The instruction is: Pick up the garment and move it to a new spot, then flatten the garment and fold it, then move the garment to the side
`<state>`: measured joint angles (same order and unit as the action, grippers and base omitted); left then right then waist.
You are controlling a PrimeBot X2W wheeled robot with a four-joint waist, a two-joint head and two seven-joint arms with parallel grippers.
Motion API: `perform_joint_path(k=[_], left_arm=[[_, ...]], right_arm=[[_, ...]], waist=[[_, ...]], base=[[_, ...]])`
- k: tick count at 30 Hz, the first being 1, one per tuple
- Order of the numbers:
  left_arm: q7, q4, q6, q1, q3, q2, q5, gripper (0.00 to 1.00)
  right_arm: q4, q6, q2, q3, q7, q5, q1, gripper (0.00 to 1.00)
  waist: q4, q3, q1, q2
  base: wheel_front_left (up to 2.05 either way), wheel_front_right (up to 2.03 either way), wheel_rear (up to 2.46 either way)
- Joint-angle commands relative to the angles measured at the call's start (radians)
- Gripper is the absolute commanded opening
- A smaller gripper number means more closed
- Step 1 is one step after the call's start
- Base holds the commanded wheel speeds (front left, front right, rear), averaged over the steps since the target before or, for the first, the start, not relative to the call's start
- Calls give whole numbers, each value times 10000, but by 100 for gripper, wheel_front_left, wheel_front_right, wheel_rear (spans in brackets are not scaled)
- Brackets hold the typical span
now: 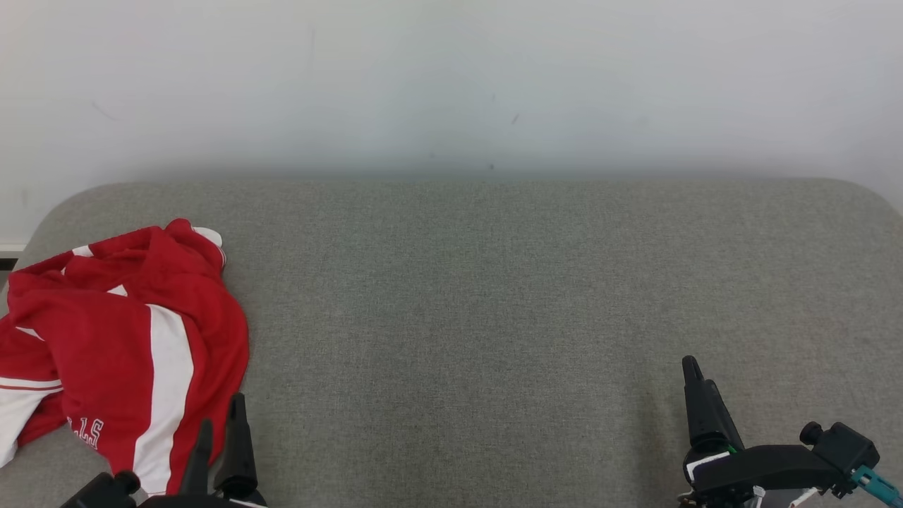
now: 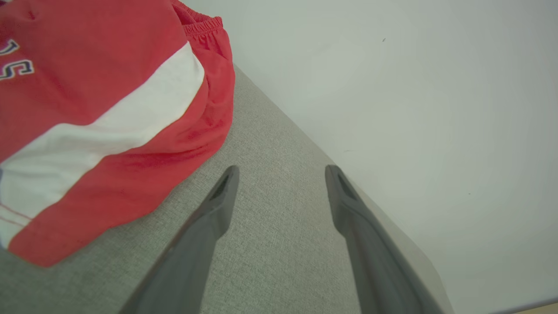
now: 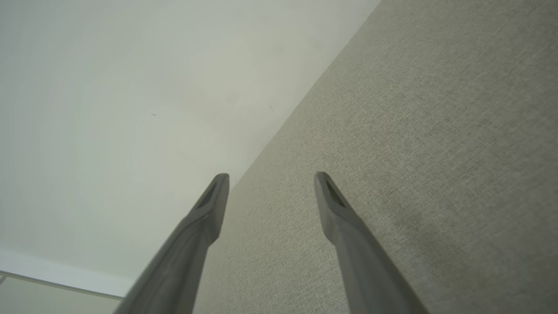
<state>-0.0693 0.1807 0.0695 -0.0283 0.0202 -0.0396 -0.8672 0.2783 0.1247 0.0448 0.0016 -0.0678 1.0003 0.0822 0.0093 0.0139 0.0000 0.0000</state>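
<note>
The garment (image 1: 120, 346) is red with white stripes and dark-outlined lettering. It lies crumpled at the left end of the grey upholstered surface (image 1: 494, 296). In the left wrist view the garment (image 2: 100, 109) spreads over the upper left. My left gripper (image 1: 222, 416) stands open at the garment's near right edge, and in its own view the left gripper (image 2: 281, 172) has bare grey fabric between its fingers. My right gripper (image 1: 695, 367) sits at the lower right, far from the garment. In its wrist view the right gripper (image 3: 271, 176) is open over bare fabric, holding nothing.
A pale wall (image 1: 451, 85) rises directly behind the grey surface. The surface's corners are rounded, and its left edge (image 1: 28, 240) drops off just behind the garment. A wide stretch of bare fabric (image 1: 458, 353) lies between my two grippers.
</note>
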Motion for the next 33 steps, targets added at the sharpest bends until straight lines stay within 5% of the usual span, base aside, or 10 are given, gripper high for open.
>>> perform_joint_path(k=[1,33], left_arm=[[-115,-139,-53,-283,-49,-70,550,100],[-999,350,-648,-617,-1105,-683,4644,100]], right_arm=[[-28,54,38,24,-118,-409,256,100],[530,70,56,227,-1008,-4025,512,100]], waist=[[15,22,0,0],[124,105,0,0]], base=[[0,0,0],[0,0,0]])
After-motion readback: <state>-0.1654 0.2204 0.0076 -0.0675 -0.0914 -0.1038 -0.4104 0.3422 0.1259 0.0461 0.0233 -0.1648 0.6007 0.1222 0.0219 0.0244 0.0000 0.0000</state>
